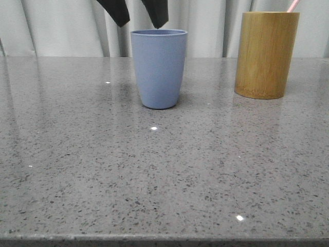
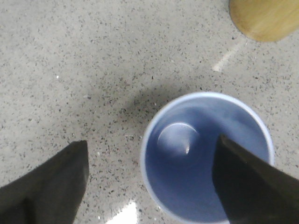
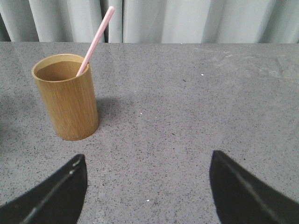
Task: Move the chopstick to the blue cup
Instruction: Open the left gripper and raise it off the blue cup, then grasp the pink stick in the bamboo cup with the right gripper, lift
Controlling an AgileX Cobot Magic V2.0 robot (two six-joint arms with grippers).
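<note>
While the grey speckled table point(image 1: 154, 180) stretches bare from its near edge up to the two cups, a pale curtain point(image 1: 67, 25) hangs along its far edge. Right of center stands the tan bamboo holder point(image 1: 266, 54), with one pink chopstick point(image 3: 96, 39) leaning against its rim, tip poking out. Well left of it, apart, sits the blue cup point(image 1: 159, 68), upright and hollow inside. Directly above that cup hangs the left gripper point(image 2: 149, 182), fingers spread, gripping nothing. Facing the holder from a distance, the right gripper point(image 3: 147, 186) is spread wide, also gripping nothing.
</note>
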